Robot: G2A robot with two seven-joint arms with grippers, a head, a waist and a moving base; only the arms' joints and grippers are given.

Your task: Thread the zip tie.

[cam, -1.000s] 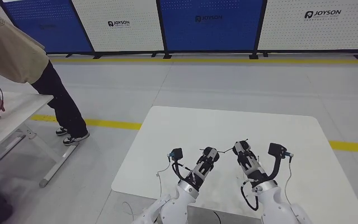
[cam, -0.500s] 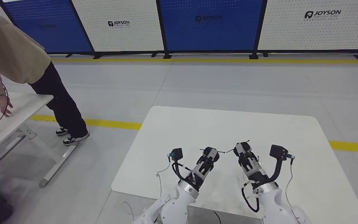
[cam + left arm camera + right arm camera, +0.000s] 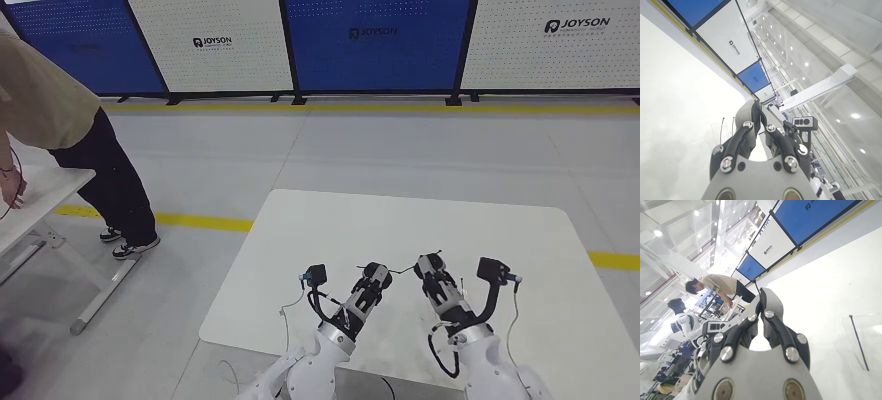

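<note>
The white table [image 3: 330, 230] carried both arms at its near edge, with the two grippers raised well above the surface and facing each other across a narrow gap.

Left: the left gripper [image 3: 377, 272] stood at the left of the pair. In the left wrist view its two fingers [image 3: 753, 117] were pressed together, and a thin black strip ran between the ribbed pads and out past their tips, so the gripper was clamped on one end of the zip tie [image 3: 403, 270].

Centre: the zip tie crossed the gap as a fine dark line from one gripper to the other, clear of the table. Whether the tail had entered the head could not be told.

Right: the right gripper [image 3: 428, 265] stood just beside the left one. In the right wrist view its fingers [image 3: 772, 302] were likewise closed, pinching the black strip; the square head of the tie [image 3: 754, 280] stuck out beyond the fingertips, free in the air.

Below: a spare zip tie [image 3: 859, 344] lay flat on the table inside a transparent tray [image 3: 863, 314], well apart from both grippers. The left wrist view showed two such spare ties [image 3: 721, 130] lying side by side beyond that gripper, not touching each other.
</note>
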